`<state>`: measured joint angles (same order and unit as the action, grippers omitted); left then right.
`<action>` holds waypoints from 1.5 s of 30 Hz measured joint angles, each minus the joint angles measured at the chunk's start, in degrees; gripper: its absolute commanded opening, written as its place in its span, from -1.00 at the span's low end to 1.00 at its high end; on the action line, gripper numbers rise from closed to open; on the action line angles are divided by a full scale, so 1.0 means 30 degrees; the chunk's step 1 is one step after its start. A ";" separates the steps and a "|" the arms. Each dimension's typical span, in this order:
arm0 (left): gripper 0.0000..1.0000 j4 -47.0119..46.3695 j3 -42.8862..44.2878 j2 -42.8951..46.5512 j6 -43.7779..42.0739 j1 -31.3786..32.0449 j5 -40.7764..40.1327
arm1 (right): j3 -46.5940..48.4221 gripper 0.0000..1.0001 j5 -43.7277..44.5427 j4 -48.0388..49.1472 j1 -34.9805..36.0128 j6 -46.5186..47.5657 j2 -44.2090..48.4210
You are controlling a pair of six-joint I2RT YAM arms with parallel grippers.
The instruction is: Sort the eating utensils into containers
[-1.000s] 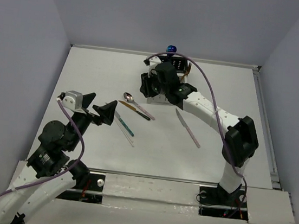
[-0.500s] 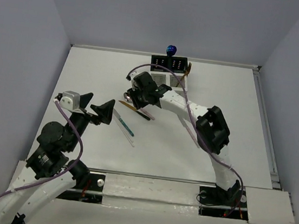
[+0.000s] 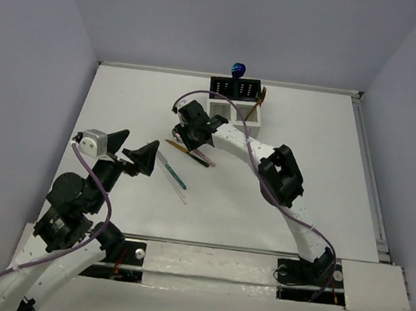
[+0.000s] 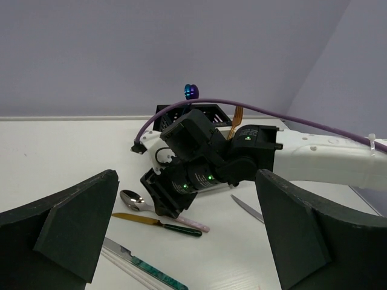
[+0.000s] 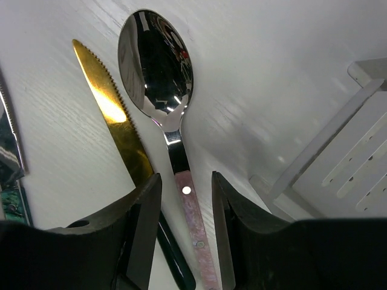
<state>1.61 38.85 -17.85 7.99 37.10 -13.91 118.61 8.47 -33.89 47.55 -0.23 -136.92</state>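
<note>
Right fingers (image 5: pixel 144 232) half-open, astride pink-handled spoon (image 5: pixel 175 151)

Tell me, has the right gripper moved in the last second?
Yes. In the top view the right gripper has swung left and down-frame off the caddy, and now hangs open astride the pink-handled spoon.

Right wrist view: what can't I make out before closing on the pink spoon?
- Spoon: handle end cut off by the bottom edge, right wrist view.
- Teal knife: mostly cut off by the left edge, same view.
- Lone knife: only blade shows, left wrist view; left gripper's own finger hides the handle.
- Caddy contents: too small, top view.
</note>
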 measured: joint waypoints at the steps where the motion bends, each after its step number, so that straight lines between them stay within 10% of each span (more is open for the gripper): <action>1: 0.98 0.0007 0.0000 0.0000 0.0007 0.0000 0.0058 | 0.0066 -0.12 0.0066 -0.0073 0.0000 0.0000 -0.0058; 22: 0.98 0.0007 0.0000 0.0007 0.0007 0.0000 0.0153 | 0.0211 -0.52 -0.0044 0.0015 -0.0087 -0.0801 -0.0787; 25: 0.98 0.0007 0.0000 0.0007 0.0007 0.0000 0.0168 | 0.0262 -0.98 -0.0080 -0.0015 -0.0087 -0.0852 -0.0816; 31: 0.98 0.0007 0.0000 0.0007 0.0007 0.0000 0.0226 | 0.0379 -1.00 0.0182 0.0393 -0.0087 -0.0845 -0.0867; 45: 0.98 0.0007 0.0000 0.0007 0.0007 0.0000 0.0248 | -0.3701 -1.00 0.2011 1.0710 -0.1246 -0.0772 0.7206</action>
<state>1.63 38.85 -17.82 8.01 37.10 -13.17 107.50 14.50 -1.76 43.81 -2.55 -115.31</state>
